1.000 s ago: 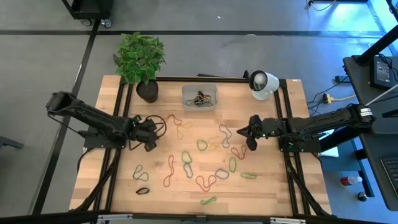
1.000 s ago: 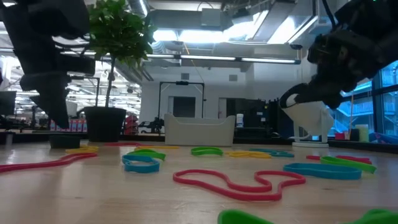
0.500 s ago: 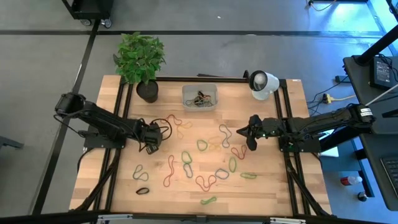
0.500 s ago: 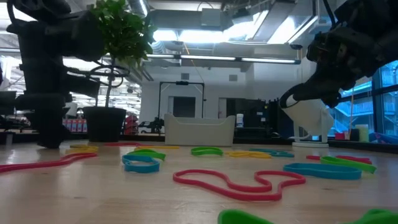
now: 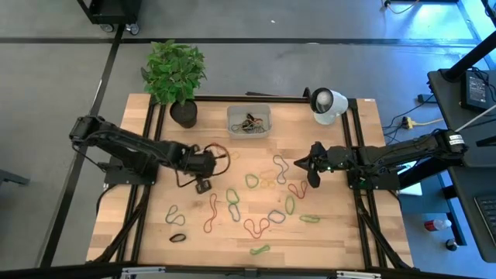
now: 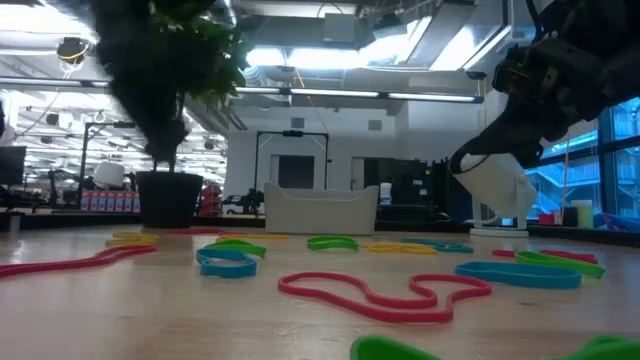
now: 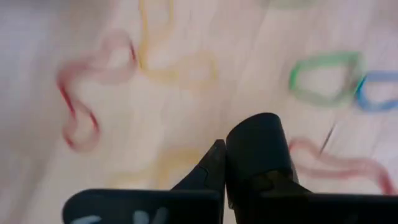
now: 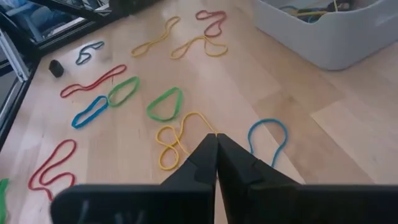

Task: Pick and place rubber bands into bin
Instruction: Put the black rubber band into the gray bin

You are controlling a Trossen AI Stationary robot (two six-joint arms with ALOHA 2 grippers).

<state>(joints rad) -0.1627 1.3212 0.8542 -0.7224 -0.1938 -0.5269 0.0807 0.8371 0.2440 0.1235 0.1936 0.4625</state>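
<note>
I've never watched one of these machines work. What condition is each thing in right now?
Left gripper: shut, over the bands left of the table's middle.
Right gripper: shut, hovering at the right side.
Bin: upright, a few bands inside.
Rubber bands: most lie scattered loose on the table.
Potted plant: upright.

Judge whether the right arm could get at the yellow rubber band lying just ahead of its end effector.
Probably yes. The right end effector, shut, hovers right at the yellow rubber band, with bare table around and nothing between them.
</note>
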